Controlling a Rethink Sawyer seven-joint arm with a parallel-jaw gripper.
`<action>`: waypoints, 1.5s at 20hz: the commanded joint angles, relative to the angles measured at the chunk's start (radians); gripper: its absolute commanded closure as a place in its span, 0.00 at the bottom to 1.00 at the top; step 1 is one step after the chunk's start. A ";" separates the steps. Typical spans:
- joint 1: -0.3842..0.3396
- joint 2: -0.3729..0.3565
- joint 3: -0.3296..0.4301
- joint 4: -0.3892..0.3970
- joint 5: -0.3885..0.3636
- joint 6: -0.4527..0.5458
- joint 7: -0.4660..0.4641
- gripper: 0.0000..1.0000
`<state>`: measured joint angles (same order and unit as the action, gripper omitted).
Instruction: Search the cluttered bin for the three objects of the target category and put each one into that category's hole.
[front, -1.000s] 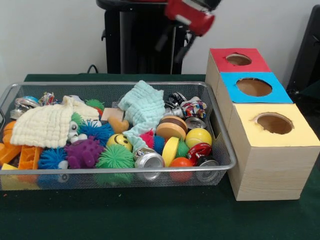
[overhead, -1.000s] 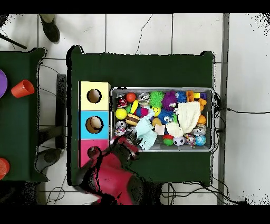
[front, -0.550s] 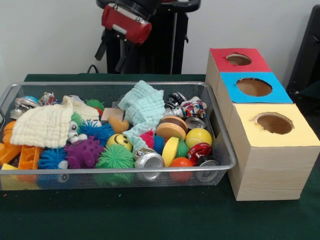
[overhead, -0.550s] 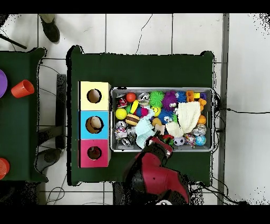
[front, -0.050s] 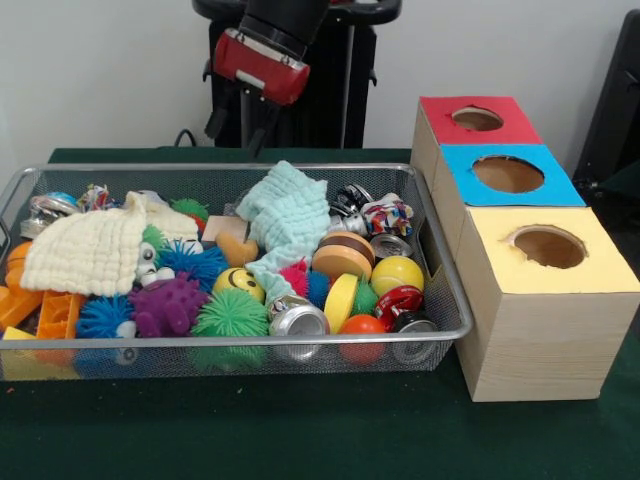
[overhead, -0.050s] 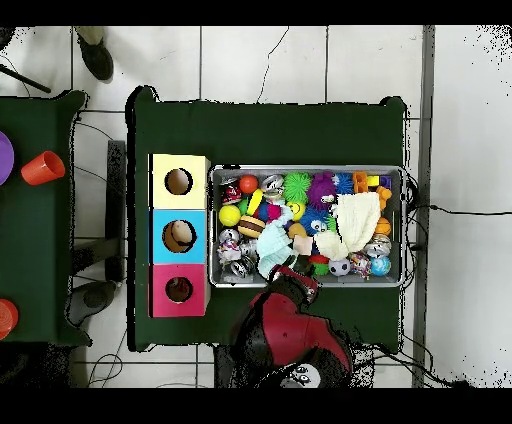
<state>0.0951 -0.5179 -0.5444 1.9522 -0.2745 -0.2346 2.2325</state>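
Front view showed the gripper (front, -0.050s: 243, 130) hanging empty above the bin's (front, -0.050s: 300, 175) far rim, its two fingers spread apart. No target category was evident, so the thing sought stayed unidentified. Nearest below, toward five o'clock, lay the pale green cloth (front, -0.050s: 290, 215), draped over other clutter.

Mesh bin (front, -0.050s: 440, 290) is packed edge to edge w/ toys, cans & cloths; no bare floor between them. Green table strip (front, -0.050s: 300, 430) in front is free, and the three box holes (front, -0.050s: 508, 174) are open from above.
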 joint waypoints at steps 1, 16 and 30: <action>0.018 0.078 0.109 -0.081 -0.002 -0.087 0.070 0.00; -0.004 0.172 0.093 -0.137 -0.027 -0.203 0.039 0.00; -0.012 0.213 0.075 -0.191 -0.020 -0.215 0.029 0.00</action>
<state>0.1125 -0.3491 -0.5435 1.8939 -0.2740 -0.3840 2.2325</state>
